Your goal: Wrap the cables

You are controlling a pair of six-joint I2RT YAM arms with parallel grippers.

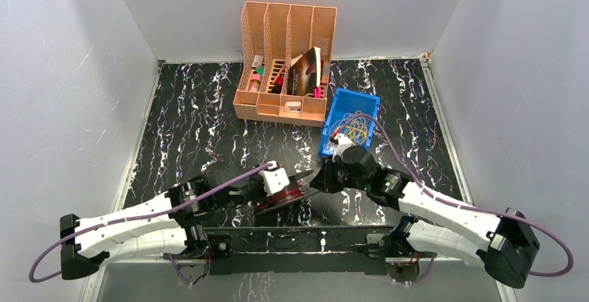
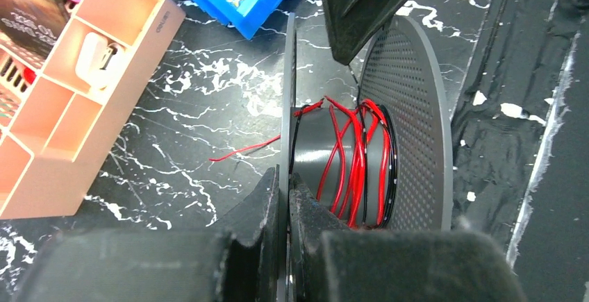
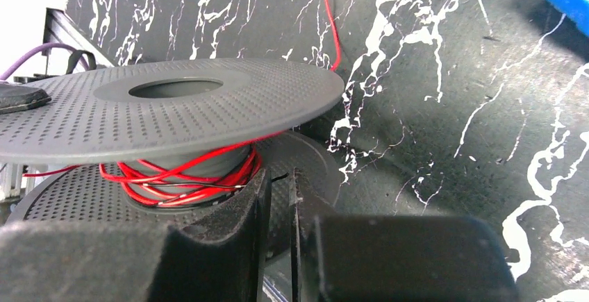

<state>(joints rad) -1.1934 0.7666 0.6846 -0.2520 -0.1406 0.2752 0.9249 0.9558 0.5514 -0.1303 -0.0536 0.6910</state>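
A desk (image 1: pixel 194 128) topped in black with white, marble-like veining is seen enclosed on three sides by plain pale grey panels: a left wall (image 1: pixel 69 94), a back wall (image 1: pixel 194 10) and a right wall (image 1: pixel 514 73). Its edges are trimmed with a thin metal strip (image 1: pixel 132 160). The scene is evenly lit.

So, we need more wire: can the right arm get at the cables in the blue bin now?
Likely not yet: its end effector is at the loose end of the black wire. Once free, the open bin beside it leaves the cables uncovered.
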